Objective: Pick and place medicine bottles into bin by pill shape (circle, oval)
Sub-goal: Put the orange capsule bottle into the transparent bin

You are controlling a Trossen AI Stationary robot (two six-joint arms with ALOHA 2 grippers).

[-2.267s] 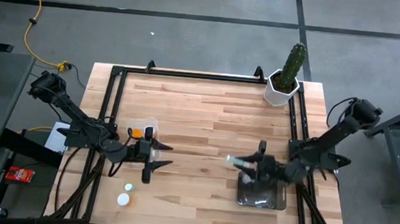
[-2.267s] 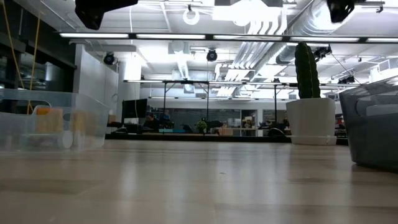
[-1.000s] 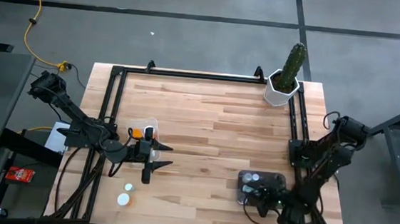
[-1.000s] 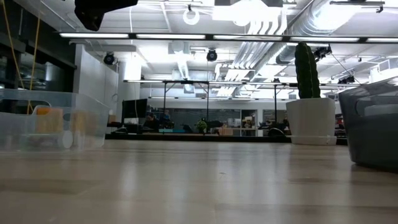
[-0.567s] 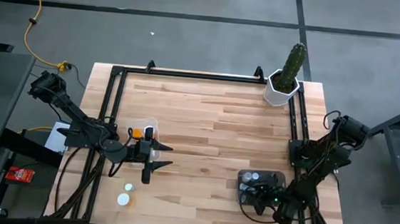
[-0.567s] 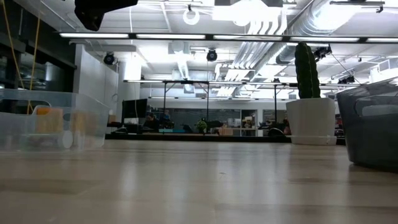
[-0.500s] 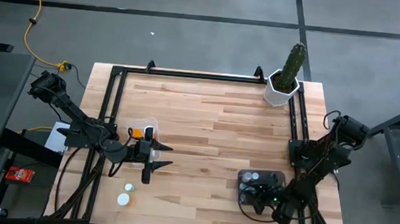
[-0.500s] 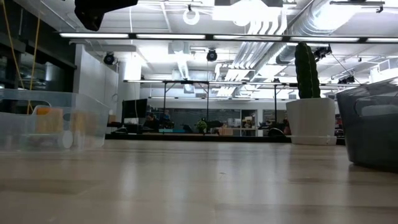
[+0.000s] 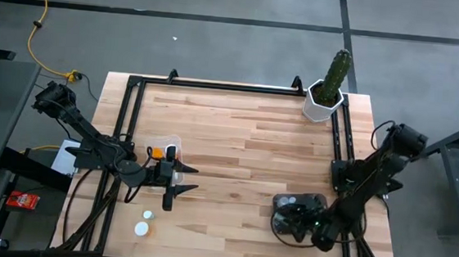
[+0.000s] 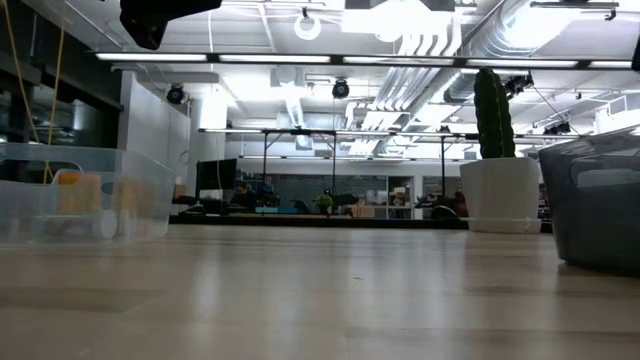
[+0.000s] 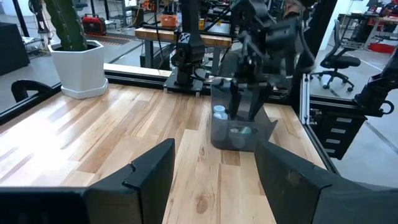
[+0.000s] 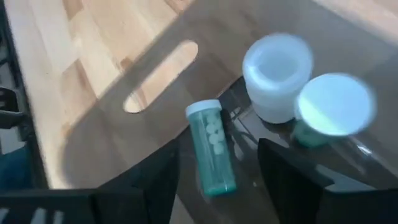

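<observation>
The dark bin (image 9: 322, 203) stands near the table's near right corner. In it a pale green medicine bottle (image 12: 211, 149) lies on its side, and two white-capped bottles (image 12: 277, 68) stand upright beside it. My right gripper (image 12: 217, 186) hangs open over this bin, its fingers on either side of the lying bottle and apart from it. My left gripper (image 9: 180, 178) waits open at the table's left, beside the clear bin (image 9: 166, 150), which holds an orange bottle (image 9: 156, 151). Two more white-capped bottles (image 9: 147, 215) stand on the table near the left front.
A white pot with a green cactus (image 9: 324, 99) stands at the far right corner. A black frame rail (image 9: 233, 86) runs around the table's edges. The wooden middle of the table (image 9: 244, 154) lies between the two bins.
My right gripper has moved from above the dark bin's far edge a little toward the near edge and the right, and has come down over the bin. My left arm has kept still.
</observation>
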